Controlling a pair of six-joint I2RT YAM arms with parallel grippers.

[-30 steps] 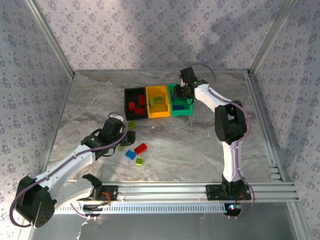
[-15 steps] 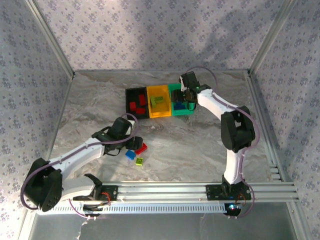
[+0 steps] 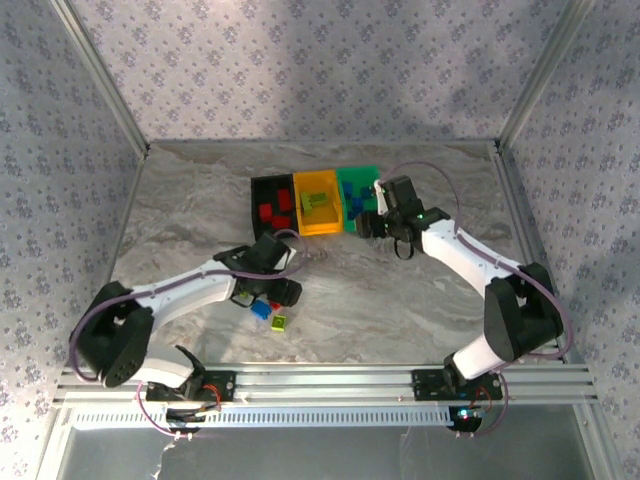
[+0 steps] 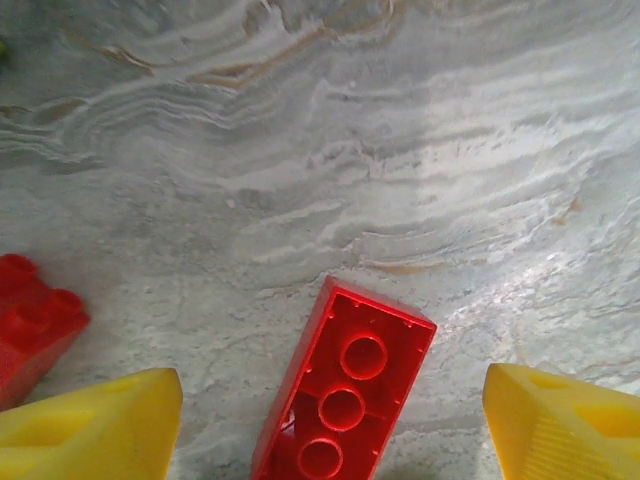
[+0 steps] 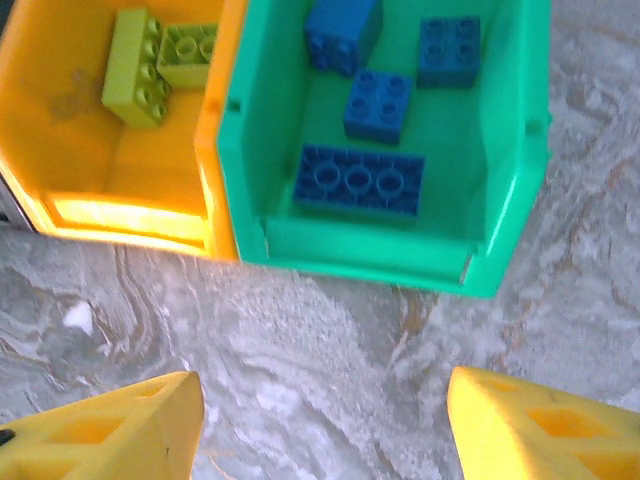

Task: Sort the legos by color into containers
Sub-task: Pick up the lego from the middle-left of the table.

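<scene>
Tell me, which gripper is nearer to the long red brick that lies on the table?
Left. The left gripper stands open astride the long red brick, one finger on either side. The right gripper hangs far off, just in front of the green bin.

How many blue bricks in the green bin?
4 in the green plastic bin: two blue bricks at the back, one mid-floor, a long one in front; others possibly cropped.

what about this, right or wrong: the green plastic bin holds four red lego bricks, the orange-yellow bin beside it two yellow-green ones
No: the four lego bricks in the green plastic bin are blue, not red (right wrist view). The two yellow-green bricks in the orange-yellow plastic bin are right.
</scene>
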